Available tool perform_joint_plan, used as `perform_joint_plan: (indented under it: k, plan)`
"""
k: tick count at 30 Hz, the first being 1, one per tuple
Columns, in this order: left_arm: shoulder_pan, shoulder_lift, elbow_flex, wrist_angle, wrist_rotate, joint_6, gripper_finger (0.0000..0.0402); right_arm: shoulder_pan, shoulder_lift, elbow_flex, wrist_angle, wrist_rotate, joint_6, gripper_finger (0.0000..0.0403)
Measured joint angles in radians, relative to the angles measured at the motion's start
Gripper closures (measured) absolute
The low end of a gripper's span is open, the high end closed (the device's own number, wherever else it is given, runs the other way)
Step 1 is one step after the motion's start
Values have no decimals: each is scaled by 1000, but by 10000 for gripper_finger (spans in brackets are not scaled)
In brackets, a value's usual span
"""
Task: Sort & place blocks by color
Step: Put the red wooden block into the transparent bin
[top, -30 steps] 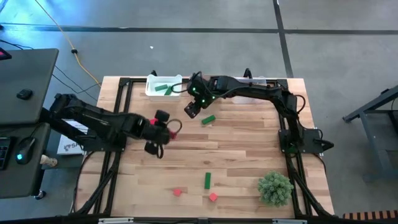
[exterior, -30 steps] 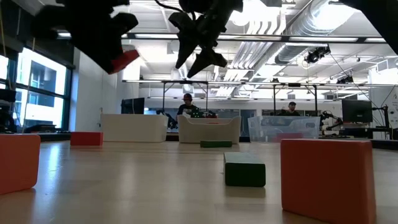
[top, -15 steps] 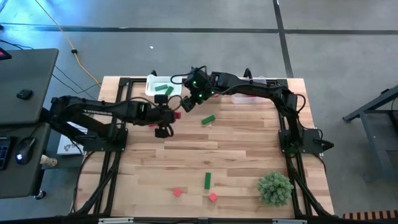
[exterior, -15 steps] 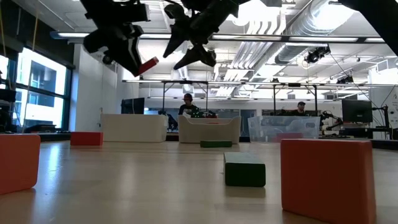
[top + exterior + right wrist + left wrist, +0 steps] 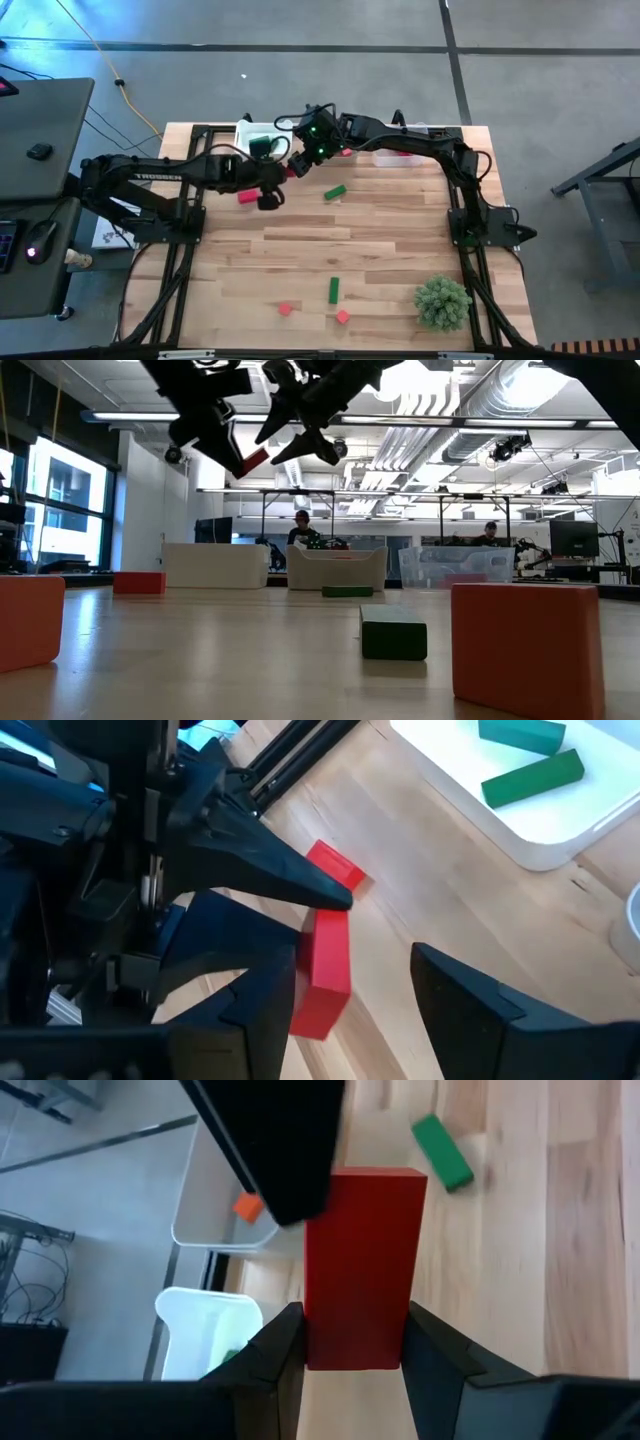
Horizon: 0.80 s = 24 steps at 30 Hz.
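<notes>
- Left gripper [image 5: 352, 1342]: your fingers [image 5: 275, 1355] clamp a red bar [image 5: 362, 1265] by its long sides, raised above the table [image 5: 400, 260], upper centre of the high view.
- Right gripper [image 5: 355, 995]: fingers spread wide and empty, just beside the left gripper; the red bar shows between them in the right wrist view.
- White tray [image 5: 245, 143], upper centre-left at the table's far edge: two green bars [image 5: 530, 777] lie inside.
- Loose green block [image 5: 335, 191]: just right of both grippers.
- Green bar [image 5: 334, 290] and two small red cubes [image 5: 285, 309]: lower centre.
- Bushy green ball [image 5: 442, 302]: lower right.
</notes>
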<state>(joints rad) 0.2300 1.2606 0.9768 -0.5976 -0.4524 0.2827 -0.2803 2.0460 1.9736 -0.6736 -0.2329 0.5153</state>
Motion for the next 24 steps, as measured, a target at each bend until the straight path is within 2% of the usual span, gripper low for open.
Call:
perform_joint_plan:
  k: [10,14,20,24]
  plan:
    - [19,0,0,82,-27,-18,294,-1,0,0,2,-4,-18,223]
    - [19,0,0,118,-36,-18,294,-1,0,0,2,13,-31,265]
    - [20,2,0,125,-56,-11,287,-3,0,0,22,37,-51,356]
    - [20,2,0,127,-76,-10,285,-3,0,0,34,41,-98,360]
